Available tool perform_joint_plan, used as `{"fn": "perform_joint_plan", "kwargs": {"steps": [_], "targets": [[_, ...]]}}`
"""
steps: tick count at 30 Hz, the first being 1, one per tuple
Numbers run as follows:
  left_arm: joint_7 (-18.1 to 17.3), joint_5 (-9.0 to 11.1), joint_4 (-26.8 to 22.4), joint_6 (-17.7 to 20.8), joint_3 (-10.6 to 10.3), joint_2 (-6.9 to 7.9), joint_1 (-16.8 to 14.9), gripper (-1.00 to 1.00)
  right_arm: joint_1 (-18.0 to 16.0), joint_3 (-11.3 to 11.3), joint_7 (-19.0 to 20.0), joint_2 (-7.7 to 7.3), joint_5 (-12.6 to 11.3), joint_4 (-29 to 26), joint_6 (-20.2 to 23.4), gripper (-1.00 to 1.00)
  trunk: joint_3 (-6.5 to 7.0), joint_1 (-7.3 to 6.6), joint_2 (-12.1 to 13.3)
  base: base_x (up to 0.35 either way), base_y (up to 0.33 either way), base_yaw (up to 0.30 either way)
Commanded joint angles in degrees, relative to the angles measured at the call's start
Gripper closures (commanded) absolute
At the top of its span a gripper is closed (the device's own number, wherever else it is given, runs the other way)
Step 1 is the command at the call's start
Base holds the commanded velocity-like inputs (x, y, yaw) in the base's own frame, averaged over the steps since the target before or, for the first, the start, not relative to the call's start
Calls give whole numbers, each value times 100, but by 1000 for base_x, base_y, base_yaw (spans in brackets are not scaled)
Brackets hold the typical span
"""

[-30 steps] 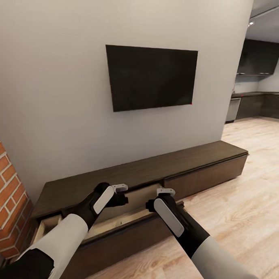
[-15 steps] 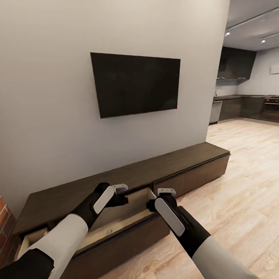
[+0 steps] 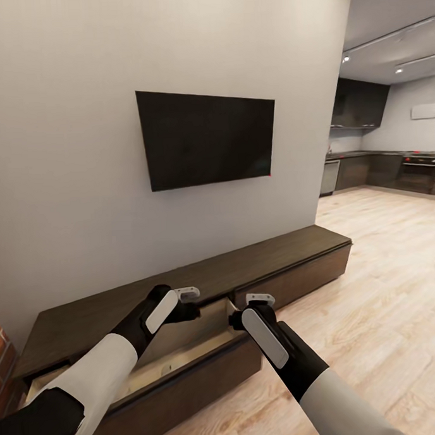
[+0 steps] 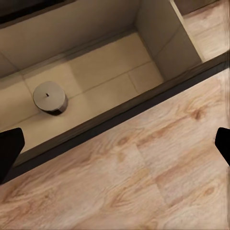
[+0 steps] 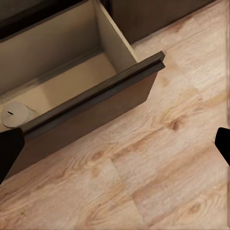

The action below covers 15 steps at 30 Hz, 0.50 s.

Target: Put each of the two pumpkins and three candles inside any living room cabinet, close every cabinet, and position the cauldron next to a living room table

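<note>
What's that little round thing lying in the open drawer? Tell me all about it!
It's a candle: a short, stubby cylinder, tan-grey, with a flat round top and a tiny dark wick mark in the middle. It stands upright on the pale beige floor of the pulled-out drawer, on its own, clear of the drawer's walls. Nothing else touches it.
</note>
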Motion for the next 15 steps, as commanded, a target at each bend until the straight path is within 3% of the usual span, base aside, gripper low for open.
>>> {"fn": "perform_joint_plan", "kwargs": {"steps": [1, 6, 15], "targets": [[54, 61, -8, 7, -19, 4, -4, -100, -6, 10, -57, -1, -51, -3, 10, -100, 19, -23, 38, 0, 0, -182], [49, 61, -9, 7, -19, 2, -5, -100, -5, -1, -56, -2, -54, -3, 10, -100, 145, -133, 239, 0, 0, -200], [-2, 61, -10, 8, -19, 8, -5, -100, -3, -10, 84, -10, -52, -3, 10, -100, 212, -133, 239, 0, 0, -214]]}}
